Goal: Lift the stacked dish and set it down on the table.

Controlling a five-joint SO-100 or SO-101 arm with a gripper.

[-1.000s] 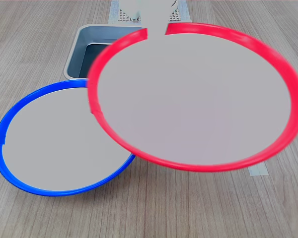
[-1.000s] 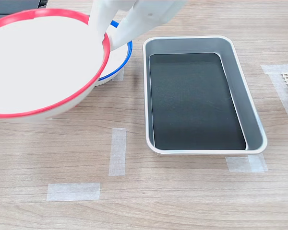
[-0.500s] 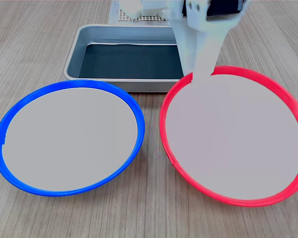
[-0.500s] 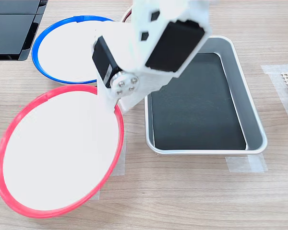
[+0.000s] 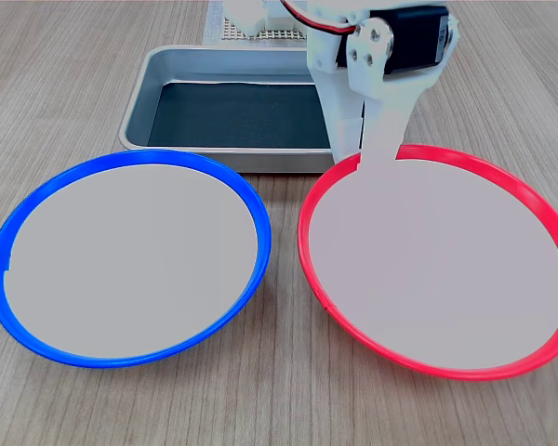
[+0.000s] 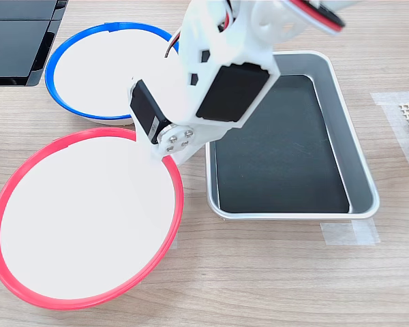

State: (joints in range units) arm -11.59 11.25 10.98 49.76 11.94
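Red-rimmed and grey-faced, the stacked dish (image 5: 442, 265) lies on the table (image 5: 65, 84) in both exterior views, no longer on top of anything. It sits just beside the blue-rimmed plate (image 5: 130, 255), the 2 rims near each other but apart. In the first exterior view the red dish is at the right and the blue one at the left; in the second exterior view the red dish (image 6: 85, 221) is nearest the camera and the blue-rimmed plate (image 6: 109, 68) is farther back.

White plastic makes up the arm, and its gripper (image 5: 377, 153) reaches down to the far edge of the red rim in the first exterior view, where a pale finger covers a short stretch of that rim. In the second exterior view the gripper (image 6: 165, 155) meets the same rim beside the metal tray (image 6: 365, 174). Whether the jaws are clenched on the rim or have released it cannot be told from either view.

A pale tape strip (image 6: 351, 233) lies on the table by the tray's near corner.
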